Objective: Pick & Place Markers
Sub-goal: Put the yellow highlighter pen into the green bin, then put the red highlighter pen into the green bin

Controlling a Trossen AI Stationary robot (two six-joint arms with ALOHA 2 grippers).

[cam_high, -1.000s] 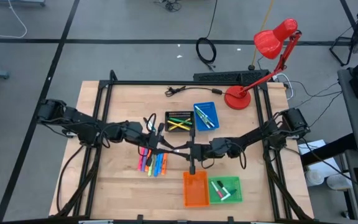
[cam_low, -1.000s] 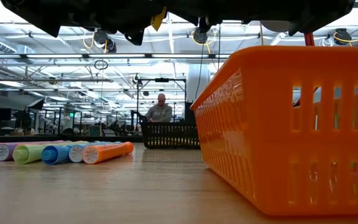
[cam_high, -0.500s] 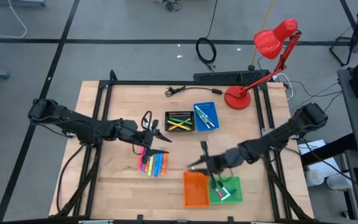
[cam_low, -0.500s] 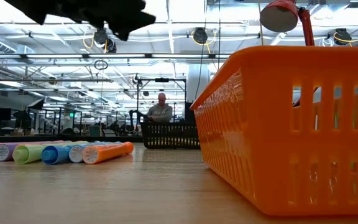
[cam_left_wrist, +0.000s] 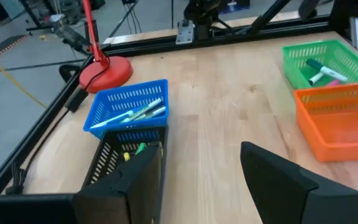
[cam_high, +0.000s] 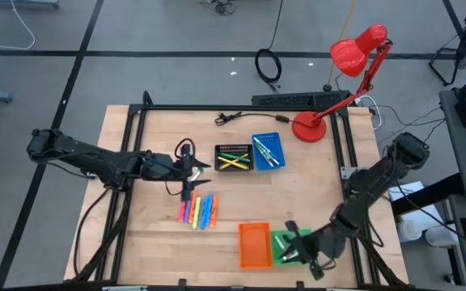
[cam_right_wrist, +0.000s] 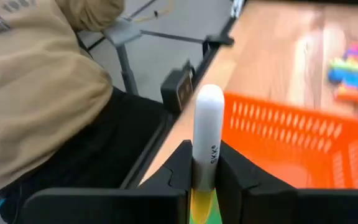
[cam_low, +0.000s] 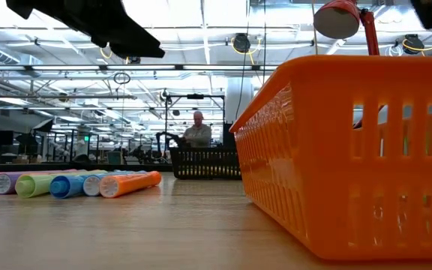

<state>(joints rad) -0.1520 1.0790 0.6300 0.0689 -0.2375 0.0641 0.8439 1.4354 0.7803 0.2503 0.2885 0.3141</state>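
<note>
My right gripper [cam_high: 291, 246] hangs over the green tray [cam_high: 277, 241] at the table's near right, shut on a white marker [cam_right_wrist: 207, 134] with a yellow lower part. My left gripper [cam_high: 194, 176] stands open and holds nothing. It is left of the black tray [cam_high: 233, 158] and above the far end of a row of several bright markers [cam_high: 199, 211], which lie flat on the table. The orange tray [cam_high: 255, 245] stands just left of the green one. The blue tray [cam_high: 268, 151] and the black tray hold markers. My right gripper pinches the marker's body [cam_right_wrist: 205, 163] between its two fingers [cam_right_wrist: 180, 167], where white meets yellow. The white end [cam_right_wrist: 209, 99] sticks out well past the fingertips. The marker is lifted clear of table and trays.
A red desk lamp [cam_high: 314, 125] stands at the far right corner. A black frame rail [cam_high: 217, 107] runs round the table. A person in a tan top [cam_right_wrist: 36, 81] sits close to the near right edge, and another person [cam_low: 196, 132] is far behind the table.
The two grippers met over the table's middle. My left gripper has opened and drawn back toward the left edge, tipping up. My right gripper, staying shut on the white marker, has swung toward the near right corner and turned, and is now over the green tray.
</note>
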